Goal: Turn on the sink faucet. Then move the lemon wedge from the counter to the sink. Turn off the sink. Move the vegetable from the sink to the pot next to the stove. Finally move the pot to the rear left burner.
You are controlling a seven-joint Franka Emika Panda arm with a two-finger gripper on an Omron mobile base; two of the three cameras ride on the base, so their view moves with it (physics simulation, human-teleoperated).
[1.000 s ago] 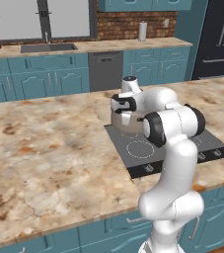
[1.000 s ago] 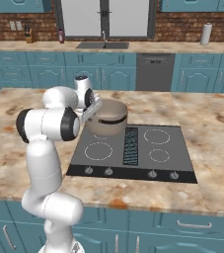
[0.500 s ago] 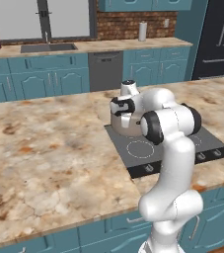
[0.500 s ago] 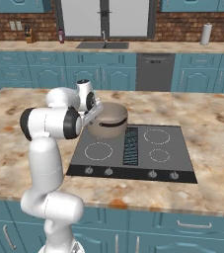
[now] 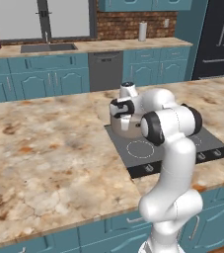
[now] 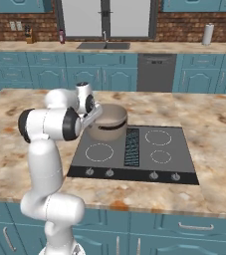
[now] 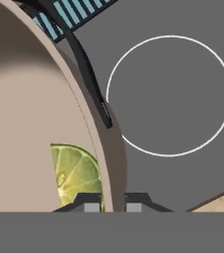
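Observation:
The tan-grey pot (image 6: 109, 122) is at the rear left of the dark stove (image 6: 179, 159), behind the front left burner ring (image 6: 99, 152). My gripper (image 7: 113, 207) is shut on the pot's rim (image 7: 116, 163), one fingertip inside and one outside. The yellow-green lemon wedge (image 7: 76, 173) lies inside the pot (image 7: 29, 123), right by the inner finger. From the left, the gripper (image 5: 124, 119) hangs over the pot (image 5: 119, 130) at the cooktop's (image 5: 209, 141) far left corner. Whether the pot rests on the glass or hovers just above it, I cannot tell.
The marbled island counter (image 5: 49, 148) spreads wide to the left of the stove. Far back, the dark sink (image 6: 104, 46) with its thin faucet (image 6: 104, 36) sits in the rear counter under the window. A paper towel roll (image 6: 208, 34) stands at the back right.
The gripper and the pot have sunk a little toward the cooktop; the grip on the rim is unchanged.

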